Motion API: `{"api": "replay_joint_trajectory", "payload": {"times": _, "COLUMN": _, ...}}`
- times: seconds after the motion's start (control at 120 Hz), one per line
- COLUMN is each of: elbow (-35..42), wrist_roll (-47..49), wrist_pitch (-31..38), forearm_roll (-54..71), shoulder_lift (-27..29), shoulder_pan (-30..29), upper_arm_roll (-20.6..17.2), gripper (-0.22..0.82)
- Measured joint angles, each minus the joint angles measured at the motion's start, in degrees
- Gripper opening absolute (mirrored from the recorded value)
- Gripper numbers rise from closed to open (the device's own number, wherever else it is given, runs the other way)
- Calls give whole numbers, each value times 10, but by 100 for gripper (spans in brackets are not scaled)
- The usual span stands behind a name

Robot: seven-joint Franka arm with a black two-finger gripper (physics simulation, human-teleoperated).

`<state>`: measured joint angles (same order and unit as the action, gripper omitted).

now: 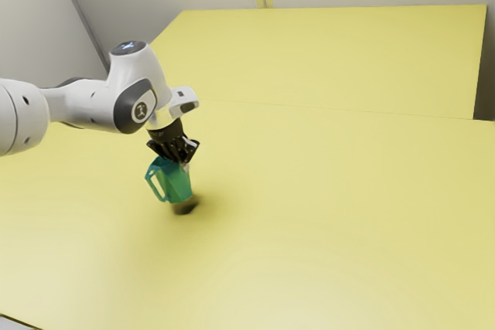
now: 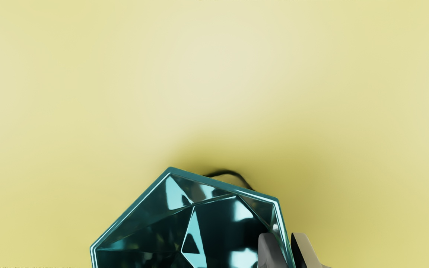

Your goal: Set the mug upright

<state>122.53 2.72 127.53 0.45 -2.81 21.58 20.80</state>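
Mug (image 1: 178, 183) right below gripper (image 1: 185, 161), opening facing up twd it, handle (image 1: 155, 183) out to one side. Gripper's pinching mug wall at rim, one finger inside, other outside. Dark blurry patch (image 1: 185, 207) just under mug, over yellow surface (image 1: 309, 206); can't tell if shadow or base.

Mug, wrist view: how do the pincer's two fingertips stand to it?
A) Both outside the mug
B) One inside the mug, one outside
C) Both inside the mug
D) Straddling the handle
B: the wrist view shows the pincer closed across one side of the mug, one fingertip within its opening and the other against the outside.
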Motion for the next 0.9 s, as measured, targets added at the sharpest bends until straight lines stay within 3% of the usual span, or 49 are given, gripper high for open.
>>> {"api": "replay_joint_trajectory", "payload": {"times": 0.408, "elbow": -6, "wrist_roll": 78, "wrist_pitch": -11, "forearm_roll": -73, "shoulder_lift": -10, "shoulder_pan": 21, "upper_arm_roll": -1, "gripper": -15}}
{"api": "replay_joint_trajectory", "payload": {"times": 0.9, "elbow": -6, "wrist_roll": 119, "wrist_pitch": 72, "forearm_roll": -44, "shoulder_lift": -29, "shoulder_pan": 20, "upper_arm_roll": 0, "gripper": -17}}
